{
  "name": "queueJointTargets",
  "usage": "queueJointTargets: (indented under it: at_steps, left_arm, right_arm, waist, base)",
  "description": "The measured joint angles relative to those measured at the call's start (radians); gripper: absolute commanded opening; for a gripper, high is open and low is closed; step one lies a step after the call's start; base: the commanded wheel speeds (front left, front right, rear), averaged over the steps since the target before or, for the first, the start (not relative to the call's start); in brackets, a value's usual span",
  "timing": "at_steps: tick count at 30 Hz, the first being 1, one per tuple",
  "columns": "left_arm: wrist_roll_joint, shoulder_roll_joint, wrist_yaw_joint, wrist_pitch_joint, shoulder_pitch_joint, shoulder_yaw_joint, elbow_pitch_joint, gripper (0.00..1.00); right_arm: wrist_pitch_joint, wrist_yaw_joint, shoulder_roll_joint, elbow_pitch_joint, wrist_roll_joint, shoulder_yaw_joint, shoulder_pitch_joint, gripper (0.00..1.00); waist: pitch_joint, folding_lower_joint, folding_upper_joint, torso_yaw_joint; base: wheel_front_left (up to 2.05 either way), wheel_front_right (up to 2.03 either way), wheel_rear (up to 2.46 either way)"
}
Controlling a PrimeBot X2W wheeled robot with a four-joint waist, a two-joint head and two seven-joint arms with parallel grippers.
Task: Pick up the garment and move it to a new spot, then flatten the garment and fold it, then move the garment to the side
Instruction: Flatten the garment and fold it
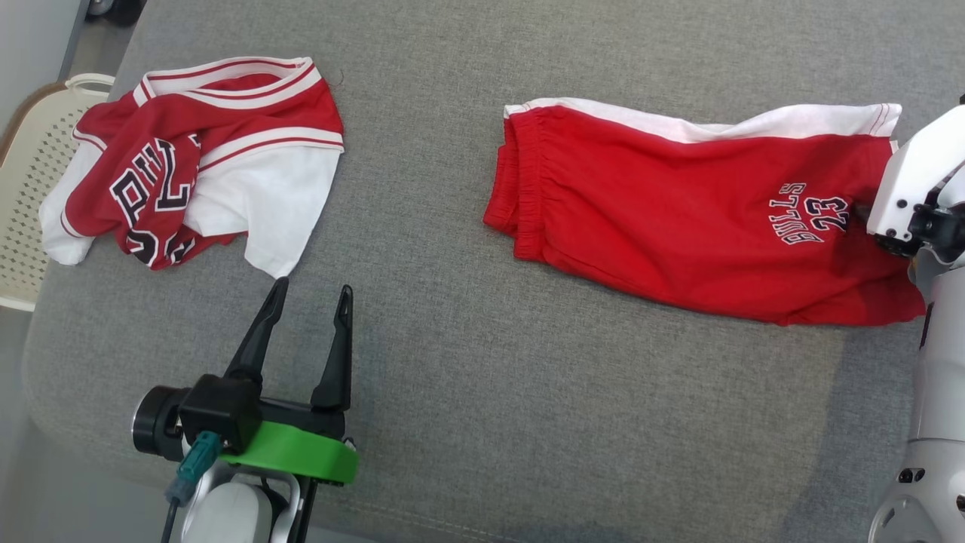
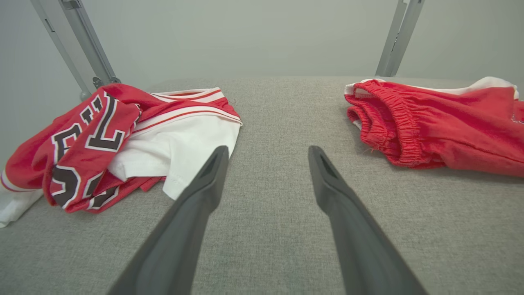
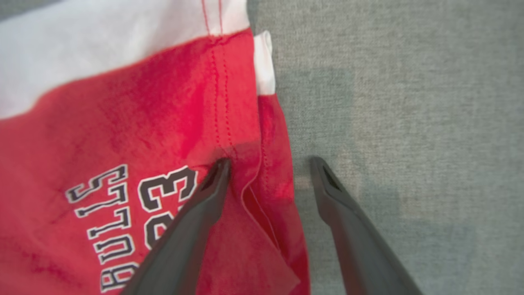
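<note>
The shorts lie on the grey pad, right of centre. They look soft and light, best pinched at the hem. The right claw straddles that hem, spread, gripping nothing; the left claw, also spread, hovers near a jersey. A basket stands far left, its contents hidden.

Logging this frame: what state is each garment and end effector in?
Jersey: crumpled in a heap, not held.
Shorts: laid out mostly flat, waistband toward the jersey, not gripped.
Left end effector: open, empty, near the jersey's white edge.
Right end effector: open, straddling the shorts' leg hem, one finger on the fabric.
</note>
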Motion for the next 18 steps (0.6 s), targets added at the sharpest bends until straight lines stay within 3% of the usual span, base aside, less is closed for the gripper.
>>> queueJointTargets:
  at_steps: [1, 2, 3, 4, 8, 18]
  left_arm:
    - [0.003, -0.001, -0.001, 0.0, 0.0, 0.0, 0.001, 1.0]
    - [0.003, -0.002, -0.002, 0.0, 0.0, 0.001, 0.001, 1.0]
    - [0.004, -0.003, -0.003, 0.0, 0.0, 0.002, 0.002, 1.0]
    - [0.005, -0.004, -0.004, 0.0, -0.001, 0.003, 0.004, 1.0]
    - [0.011, -0.006, -0.011, 0.0, -0.004, 0.005, 0.011, 1.0]
    - [0.017, -0.007, -0.02, 0.0, -0.004, 0.016, 0.025, 1.0]
  right_arm:
    - [0.008, 0.0, 0.0, 0.001, 0.0, -0.004, -0.003, 0.9]
    - [0.013, 0.0, 0.0, 0.003, 0.002, -0.005, -0.009, 0.4]
    - [0.015, 0.0, 0.0, 0.004, 0.005, -0.003, -0.012, 0.07]
    - [0.012, 0.0, 0.002, 0.003, 0.005, 0.003, -0.012, 0.0]
    - [-0.02, 0.0, 0.015, 0.004, 0.001, 0.02, -0.01, 0.0]
    - [-0.078, 0.001, -0.019, 0.015, -0.05, -0.004, -0.001, 0.0]
  waist:
    - [0.003, 0.0, 0.0, 0.002]
    - [0.005, 0.0, 0.0, 0.003]
    - [0.007, 0.0, 0.0, 0.003]
    - [0.008, 0.0, 0.0, 0.003]
    - [0.003, 0.0, 0.0, -0.001]
    - [-0.027, 0.0, 0.0, -0.02]
  base:
    - [0.0, 0.0, 0.0]
    - [0.0, 0.0, 0.0]
    - [0.0, 0.0, 0.0]
    - [0.0, 0.0, 0.0]
    - [0.0, 0.0, 0.0]
    - [0.0, 0.0, 0.0]
